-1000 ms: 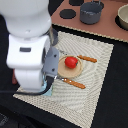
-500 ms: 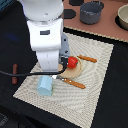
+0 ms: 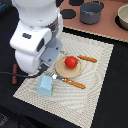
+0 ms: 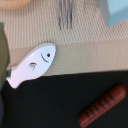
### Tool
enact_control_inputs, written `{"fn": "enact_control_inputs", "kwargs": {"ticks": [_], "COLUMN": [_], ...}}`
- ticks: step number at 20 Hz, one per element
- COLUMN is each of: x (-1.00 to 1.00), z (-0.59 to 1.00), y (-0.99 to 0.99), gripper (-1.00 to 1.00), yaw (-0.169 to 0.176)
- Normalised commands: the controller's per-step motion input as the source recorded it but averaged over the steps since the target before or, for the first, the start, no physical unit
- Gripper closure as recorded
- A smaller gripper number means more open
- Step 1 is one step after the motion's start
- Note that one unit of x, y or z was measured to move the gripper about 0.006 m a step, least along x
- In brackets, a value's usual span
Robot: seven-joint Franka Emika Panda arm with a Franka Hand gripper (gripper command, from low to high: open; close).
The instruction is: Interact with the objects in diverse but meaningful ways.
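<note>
Shifted left, arm [image 3: 37, 37] overhangs mat [image 3: 95, 75] (hand hidden).

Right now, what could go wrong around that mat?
1. The arm looms beside the plate; a descent could bump its rim.
2. The fish is held in the gripper above the table and could fall.
3. The sausage sits off the mat, visible in the exterior view.

Red tomato [image 3: 71, 62]: round, resting on the wooden plate [image 3: 62, 71]. Light-blue block [image 3: 45, 86]: just beside the plate. Brown sausage [image 4: 102, 106]: ridged, lying flat. Grey pot [image 3: 92, 12]: upright, well apart from the plate.
</note>
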Motion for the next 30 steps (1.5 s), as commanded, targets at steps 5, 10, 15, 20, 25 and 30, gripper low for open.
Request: {"fn": "enact_control_inputs", "kwargs": {"ticks": [5, 10, 15, 20, 25, 30], "x": [-0.69, -0.72, -0.44, -0.06, -0.06, -0.2], "z": [-0.12, -0.2, -0.27, -0.33, -0.25, -0.2], "y": [0.52, 0.5, 0.42, 0.34, 0.43, 0.23], "gripper": [-1.0, -1.0, -1.0, -1.0, -1.0, -1.0], "yaw": [-0.08, -0.073, -0.073, -0.095, -0.081, -0.019]}}
